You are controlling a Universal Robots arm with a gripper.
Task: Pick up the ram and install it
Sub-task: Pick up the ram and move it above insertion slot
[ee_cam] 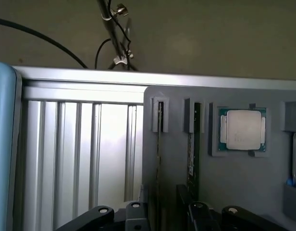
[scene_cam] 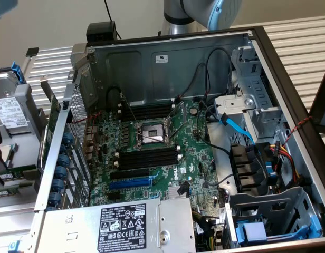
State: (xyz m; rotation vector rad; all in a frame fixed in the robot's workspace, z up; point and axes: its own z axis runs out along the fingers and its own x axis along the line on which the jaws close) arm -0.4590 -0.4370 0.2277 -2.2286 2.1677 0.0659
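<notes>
Gripper (ee_cam: 166, 217) over the ram (ee_cam: 160, 149) upright in its holder (ee_cam: 234, 192); grip state cannot be told. Best centred on the stick, square to it.

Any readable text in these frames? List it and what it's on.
"DELL", faint: motherboard.
Power supply label: too small.
White sticker on the case wall: too small.
Drive label: blurred.
Label on the ram: unreadable.
</notes>
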